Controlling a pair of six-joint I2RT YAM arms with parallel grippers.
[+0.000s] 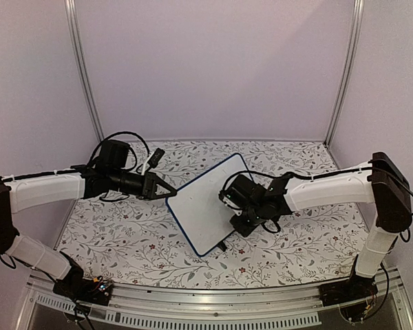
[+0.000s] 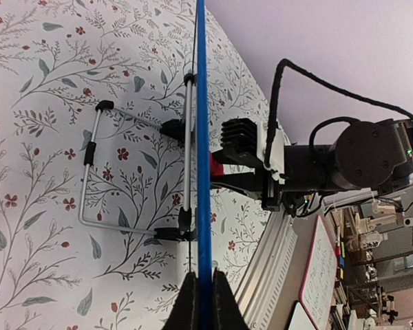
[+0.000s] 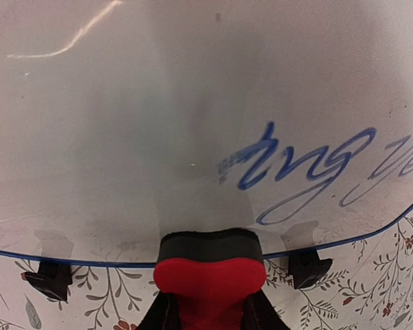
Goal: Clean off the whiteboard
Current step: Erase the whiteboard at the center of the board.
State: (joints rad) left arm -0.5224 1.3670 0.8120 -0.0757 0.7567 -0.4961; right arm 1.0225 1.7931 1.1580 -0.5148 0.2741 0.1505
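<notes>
Illegible blue cursive (image 3: 310,172) marks the whiteboard (image 1: 203,210); your left hand (image 1: 166,192) clamps its 9 o'clock edge, your right hand (image 1: 230,196), from 3 o'clock, pinches a red block (image 3: 210,275).

**Whiteboard** (image 3: 193,103): smooth, glossy white face that mirrors a light streak at 11 o'clock in the right wrist view. The blue marker lines on it look duller.
**Frame** (image 2: 203,103): thin, smooth blue edging, plastic by its look.
**Stand** (image 2: 89,179): bare bright metal wire with black plastic-looking end caps.
**Red block** (image 3: 210,275), at 6 o'clock in the right wrist view: smooth matt red body topped by a dark, fuzzy, felt-like layer.
**Surface** (image 1: 124,240): matt sheet printed with leaves and flowers; whether it is cloth or paper cannot be told.
**Rail** (image 1: 227,302), at 6 o'clock in the top view: light, dull-sheen metal.
**Arm shells** (image 1: 48,189): smooth white plastic.
</notes>
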